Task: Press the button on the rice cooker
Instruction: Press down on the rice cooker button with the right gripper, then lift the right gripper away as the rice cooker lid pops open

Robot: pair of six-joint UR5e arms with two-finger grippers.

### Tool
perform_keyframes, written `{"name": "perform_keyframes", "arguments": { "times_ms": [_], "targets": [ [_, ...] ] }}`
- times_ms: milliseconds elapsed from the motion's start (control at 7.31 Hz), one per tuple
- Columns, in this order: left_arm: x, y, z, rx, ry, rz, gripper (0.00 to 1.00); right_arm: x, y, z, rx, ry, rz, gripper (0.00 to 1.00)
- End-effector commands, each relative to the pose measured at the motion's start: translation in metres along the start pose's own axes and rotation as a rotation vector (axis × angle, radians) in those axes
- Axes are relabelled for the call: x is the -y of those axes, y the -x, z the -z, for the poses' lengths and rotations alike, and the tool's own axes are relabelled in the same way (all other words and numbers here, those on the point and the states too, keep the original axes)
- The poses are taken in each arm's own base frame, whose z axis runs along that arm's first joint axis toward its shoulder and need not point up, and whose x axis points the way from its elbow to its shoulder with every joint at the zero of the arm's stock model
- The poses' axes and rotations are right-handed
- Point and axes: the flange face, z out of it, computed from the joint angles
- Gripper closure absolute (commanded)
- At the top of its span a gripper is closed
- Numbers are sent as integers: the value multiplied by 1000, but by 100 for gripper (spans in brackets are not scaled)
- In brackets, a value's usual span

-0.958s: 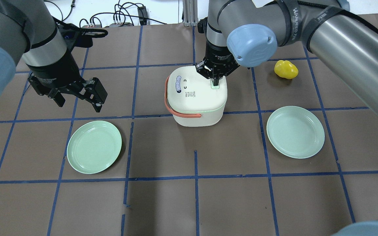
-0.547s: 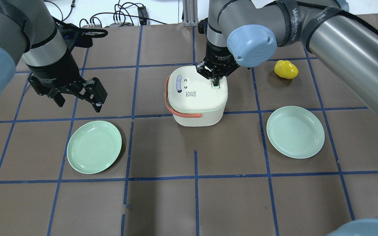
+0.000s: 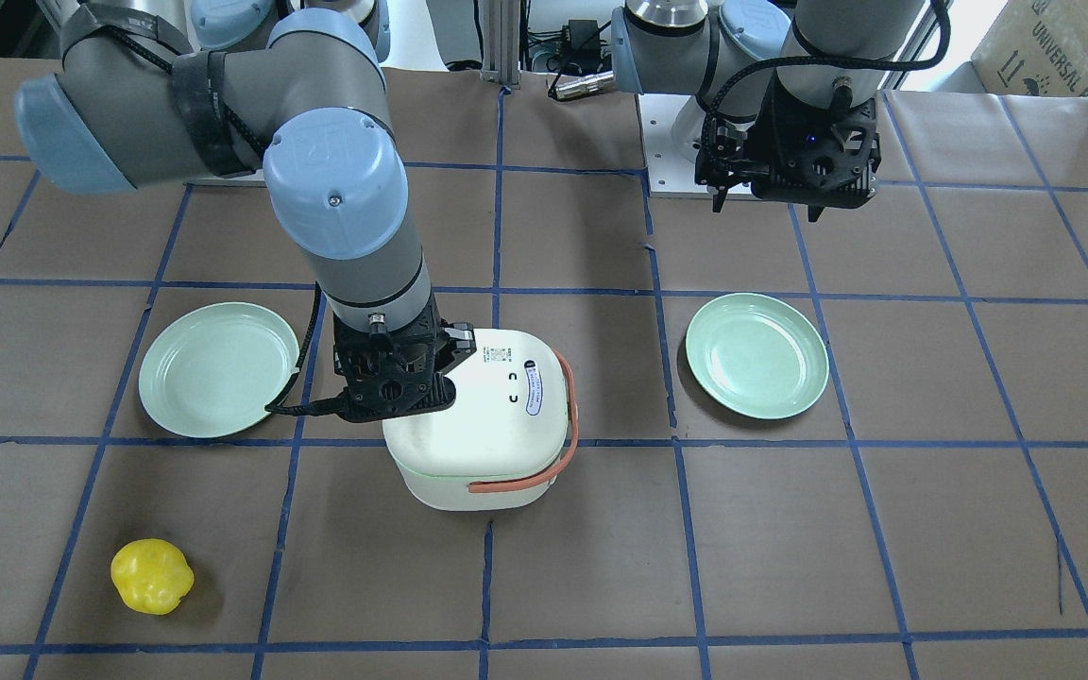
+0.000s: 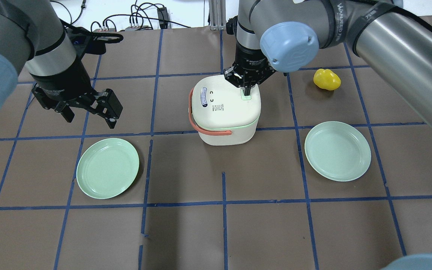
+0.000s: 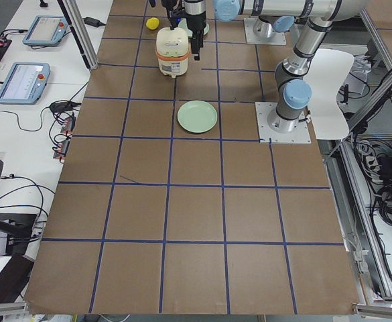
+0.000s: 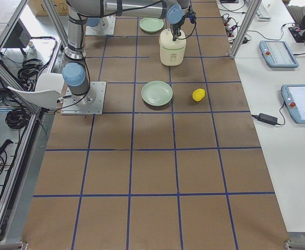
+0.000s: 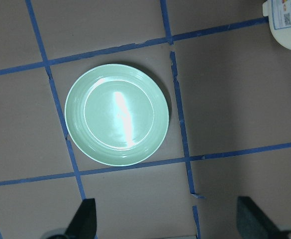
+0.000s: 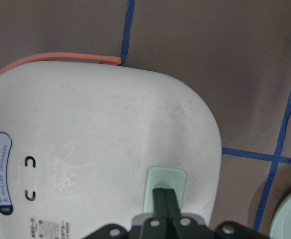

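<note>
The white rice cooker [image 4: 225, 110] with an orange handle stands mid-table; it also shows in the front view [image 3: 478, 425] and the right wrist view [image 8: 100, 149]. Its pale green button [image 4: 245, 96] sits at the lid's right far edge, clear in the right wrist view [image 8: 166, 181]. My right gripper [image 4: 246, 90] is shut, its joined fingertips pointing down onto the button [image 8: 164, 195]; I cannot tell if they press it. My left gripper [image 4: 90, 119] is open and empty, hanging above the table left of the cooker, over a green plate [image 7: 117, 114].
One green plate [image 4: 107, 167] lies front left of the cooker, another [image 4: 337, 150] front right. A yellow fruit-like object [image 4: 326, 79] lies to the cooker's far right. Cables and a post stand beyond the table's far edge.
My right gripper has risen slightly. The left arm has not moved.
</note>
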Motion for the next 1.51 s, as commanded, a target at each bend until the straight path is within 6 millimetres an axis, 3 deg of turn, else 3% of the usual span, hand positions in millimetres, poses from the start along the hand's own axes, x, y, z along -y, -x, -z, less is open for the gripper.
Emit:
{"name": "perform_keyframes", "arguments": {
  "times_ms": [0, 137, 274, 411, 684, 1095, 1368],
  "targets": [
    [0, 0, 0, 0, 0, 0, 0, -3, 1, 24, -1, 12, -1, 92],
    [0, 0, 0, 0, -2, 0, 0, -10, 1, 37, 1, 29, -3, 86],
    [0, 0, 0, 0, 0, 0, 0, -19, -3, 61, 0, 16, -8, 54],
    [0, 0, -1, 0, 1, 0, 0, -21, -8, 79, 3, -12, -8, 1],
    [0, 0, 0, 0, 0, 0, 0, -14, -39, 106, 0, -61, -58, 0],
    [0, 0, 0, 2, 0, 0, 0, -12, -130, 133, 6, -108, -207, 0],
    [0, 0, 0, 2, 0, 0, 0, -10, -144, 126, 2, -98, -229, 0]
  ]
}}
